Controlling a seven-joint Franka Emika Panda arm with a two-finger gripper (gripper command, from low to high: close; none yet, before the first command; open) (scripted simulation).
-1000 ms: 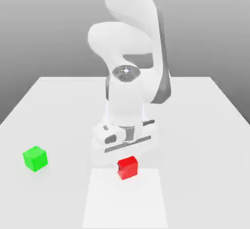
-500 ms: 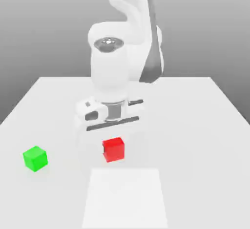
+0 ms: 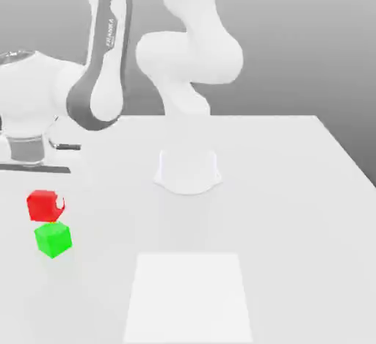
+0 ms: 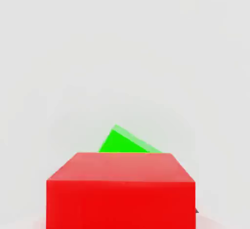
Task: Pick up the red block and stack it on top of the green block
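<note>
- One red block (image 3: 45, 205) hangs in the air near the table's edge at the exterior view's left, lifted clear of the surface and tilted slightly.
- Pale fingers (image 3: 59, 206) of the gripper (image 3: 45, 205) overlap its sides, so the hand is clamped on the red block; the white fingers blend into the table, and their outline is hard to trace.
- Directly under it sits the green block (image 3: 53, 239) on the table; no gap shows between the two cubes in the exterior view.
- From the hand view the red block (image 4: 121, 190) sits close in front of the lens, with a corner of the green block (image 4: 123, 141) showing just past its top edge, turned at an angle to it.
- Arm pose: the arm (image 3: 106, 56) reaches from its base (image 3: 188, 170) at the table's middle out toward the exterior view's left, wrist pointing down over the blocks.
- Bare table (image 3: 294, 210) spreads wide toward the exterior view's right and toward the near edge, where a brighter white rectangle (image 3: 188, 297) lies on it; the cubes sit near the opposite edge.
</note>
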